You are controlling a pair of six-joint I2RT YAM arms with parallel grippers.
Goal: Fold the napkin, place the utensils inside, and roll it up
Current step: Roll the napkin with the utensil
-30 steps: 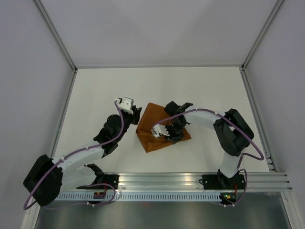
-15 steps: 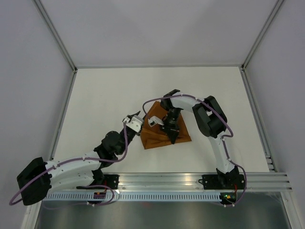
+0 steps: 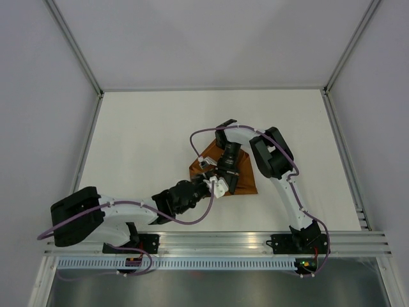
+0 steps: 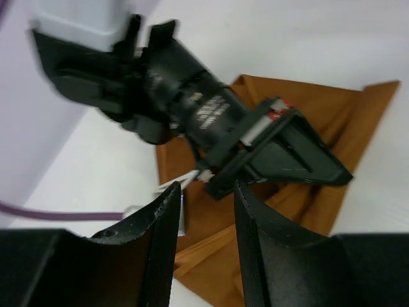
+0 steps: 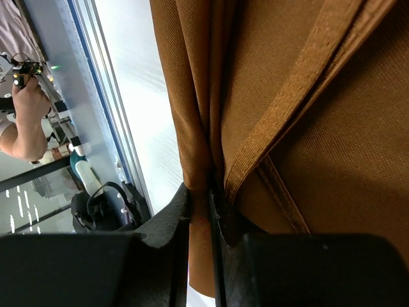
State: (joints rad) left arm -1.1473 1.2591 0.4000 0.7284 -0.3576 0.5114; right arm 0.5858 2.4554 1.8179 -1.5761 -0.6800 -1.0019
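My right gripper [image 5: 199, 203] pinches a hemmed fold of the rust-orange fabric napkin [image 3: 246, 180], and the fold runs straight out from its fingers. My left gripper [image 4: 203, 224] hangs just beside it, jaws parted around nothing. The cloth's long edge lies crosswise on the near side, with bare white table [image 3: 140, 141] all around.

Overhead, napkin [image 3: 246, 184] middle hidden beneath left arm [image 3: 182, 197] and right arm [image 3: 229, 157]; outline cropped at right wrist.
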